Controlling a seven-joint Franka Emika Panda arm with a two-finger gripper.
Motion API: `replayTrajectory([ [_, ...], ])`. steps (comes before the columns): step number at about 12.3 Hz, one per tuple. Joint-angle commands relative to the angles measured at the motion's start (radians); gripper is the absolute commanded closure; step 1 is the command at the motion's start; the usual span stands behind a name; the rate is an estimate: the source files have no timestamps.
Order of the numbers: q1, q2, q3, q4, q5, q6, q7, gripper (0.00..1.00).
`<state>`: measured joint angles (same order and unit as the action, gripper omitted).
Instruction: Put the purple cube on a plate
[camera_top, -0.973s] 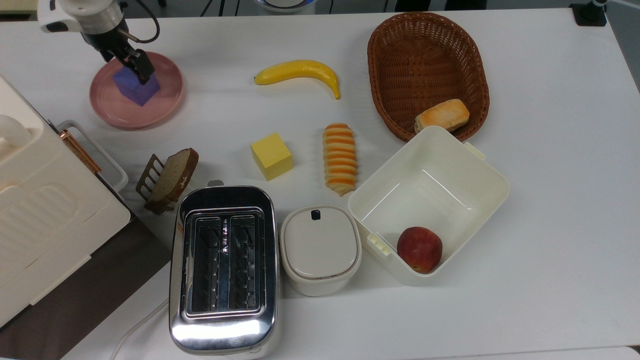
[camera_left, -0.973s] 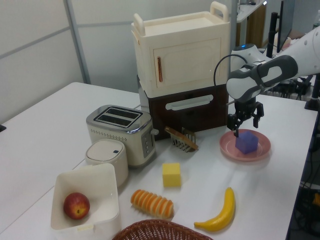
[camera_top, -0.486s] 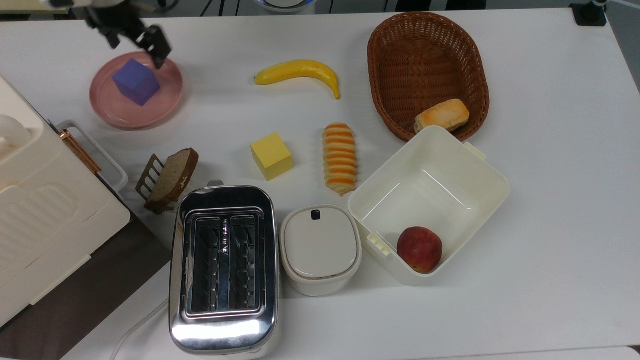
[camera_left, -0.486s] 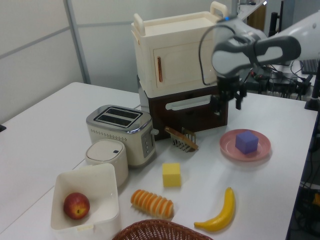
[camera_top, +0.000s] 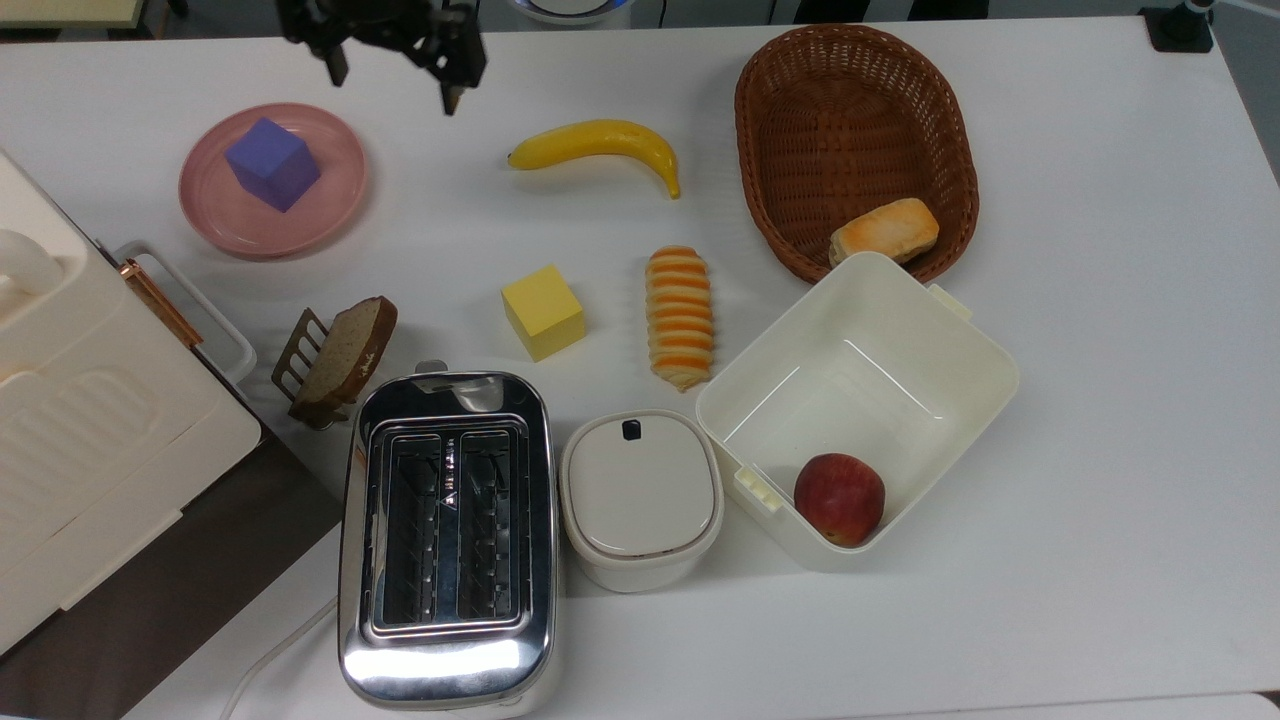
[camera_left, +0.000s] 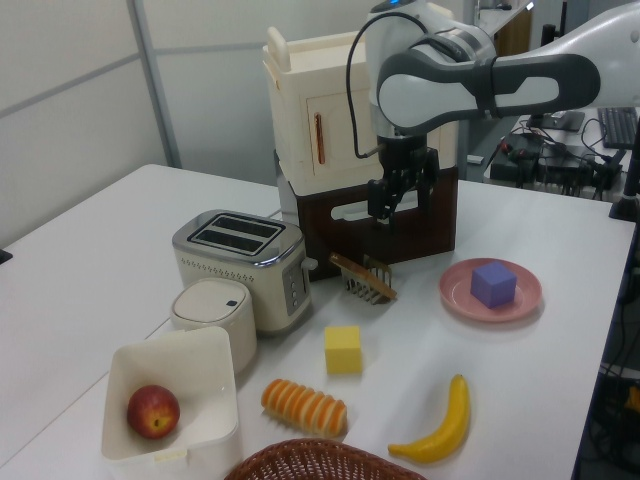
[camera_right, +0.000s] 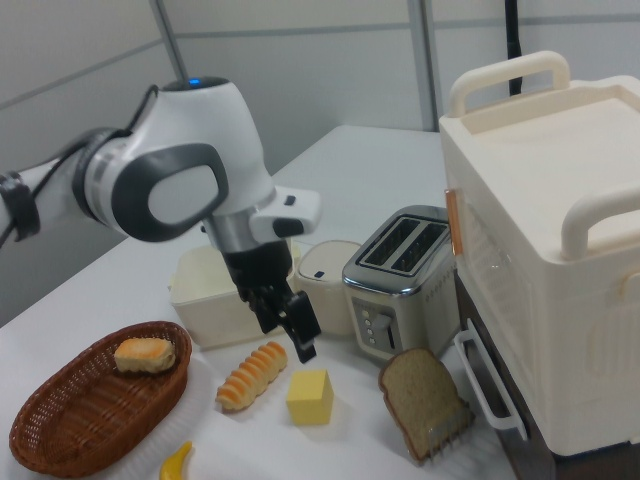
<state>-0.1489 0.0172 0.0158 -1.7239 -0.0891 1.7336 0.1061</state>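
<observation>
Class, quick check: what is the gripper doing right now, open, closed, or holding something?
Gripper: open, holding nothing; the purple cube sits on the plate.

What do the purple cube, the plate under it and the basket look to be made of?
The purple cube looks like matte foam or painted wood: flat faces, no shine. The plate looks like glazed ceramic, possibly plastic: glossy pink with a highlighted raised rim. The basket is brown woven wicker or a plastic imitation: the weave shows plainly.
</observation>
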Motion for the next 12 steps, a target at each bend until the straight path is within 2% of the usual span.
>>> replayTrajectory([
  [1, 0.011, 0.006, 0.015, 0.089, 0.017, -0.109, -0.002, 0.00],
  [2, 0.058, 0.006, 0.000, 0.089, 0.017, -0.118, -0.002, 0.00],
  [3, 0.108, 0.006, -0.038, 0.089, 0.015, -0.120, 0.001, 0.00],
  [5, 0.153, 0.006, -0.091, 0.089, 0.019, -0.120, 0.003, 0.00],
  [12, 0.155, 0.012, -0.100, 0.089, 0.029, -0.117, -0.003, 0.00],
])
